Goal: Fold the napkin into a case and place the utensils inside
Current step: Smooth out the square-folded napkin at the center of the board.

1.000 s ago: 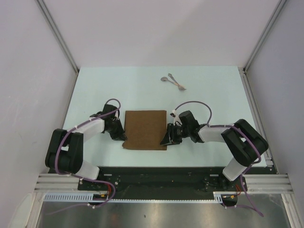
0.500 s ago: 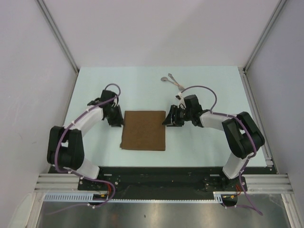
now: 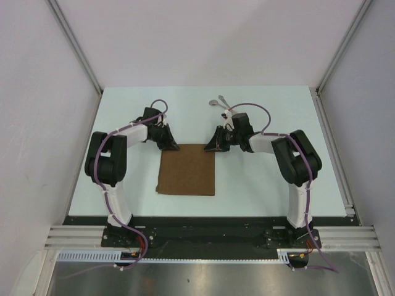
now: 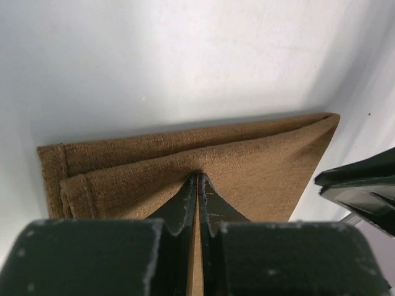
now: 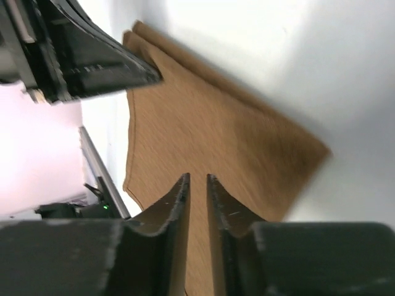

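Both grippers moved from the napkin's sides up to its far corners.
The left gripper (image 3: 174, 147) and right gripper (image 3: 212, 148) have been carried away from the bases (the arms are now stretched further out) to the far edge of the napkin (image 3: 186, 171). The cloth's near-left corner, ragged a second ago, has been flattened and shifted slightly leftward.
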`<action>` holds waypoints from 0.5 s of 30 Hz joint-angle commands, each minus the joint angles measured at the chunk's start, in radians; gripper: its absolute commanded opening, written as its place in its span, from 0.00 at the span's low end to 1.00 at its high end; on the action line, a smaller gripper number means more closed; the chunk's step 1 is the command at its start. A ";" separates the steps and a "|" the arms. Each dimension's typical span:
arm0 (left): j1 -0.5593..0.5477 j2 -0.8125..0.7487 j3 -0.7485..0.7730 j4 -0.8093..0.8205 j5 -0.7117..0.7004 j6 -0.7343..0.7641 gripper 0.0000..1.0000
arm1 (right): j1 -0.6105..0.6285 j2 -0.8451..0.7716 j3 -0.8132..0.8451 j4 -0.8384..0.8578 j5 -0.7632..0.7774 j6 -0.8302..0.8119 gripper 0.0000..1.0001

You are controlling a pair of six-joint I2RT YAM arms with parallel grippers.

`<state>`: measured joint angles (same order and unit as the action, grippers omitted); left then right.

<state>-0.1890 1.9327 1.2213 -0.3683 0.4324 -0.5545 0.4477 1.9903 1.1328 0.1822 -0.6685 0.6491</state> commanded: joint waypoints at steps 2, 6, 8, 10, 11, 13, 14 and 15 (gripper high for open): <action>0.031 0.011 0.026 0.080 0.026 -0.044 0.05 | 0.054 0.140 0.122 0.193 -0.100 0.116 0.15; 0.066 0.029 0.003 0.094 0.000 -0.039 0.05 | 0.078 0.221 0.186 0.275 -0.106 0.162 0.11; 0.079 0.041 -0.003 0.095 -0.007 -0.036 0.05 | 0.075 0.275 0.231 0.287 -0.106 0.176 0.10; 0.083 0.054 -0.009 0.094 -0.027 -0.032 0.05 | 0.069 0.300 0.251 0.290 -0.094 0.179 0.10; 0.088 0.055 -0.012 0.098 -0.043 -0.032 0.05 | 0.063 0.326 0.272 0.287 -0.082 0.179 0.09; 0.095 0.071 -0.020 0.097 -0.052 -0.033 0.05 | 0.049 0.355 0.292 0.275 -0.074 0.191 0.09; 0.100 0.074 -0.025 0.110 -0.032 -0.036 0.04 | 0.045 0.364 0.298 0.275 -0.062 0.213 0.08; 0.105 0.075 -0.034 0.130 -0.026 -0.041 0.04 | 0.036 0.387 0.298 0.281 -0.057 0.225 0.08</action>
<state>-0.0998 1.9812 1.2163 -0.2913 0.4320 -0.5877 0.5205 2.3211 1.3827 0.4091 -0.7486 0.8211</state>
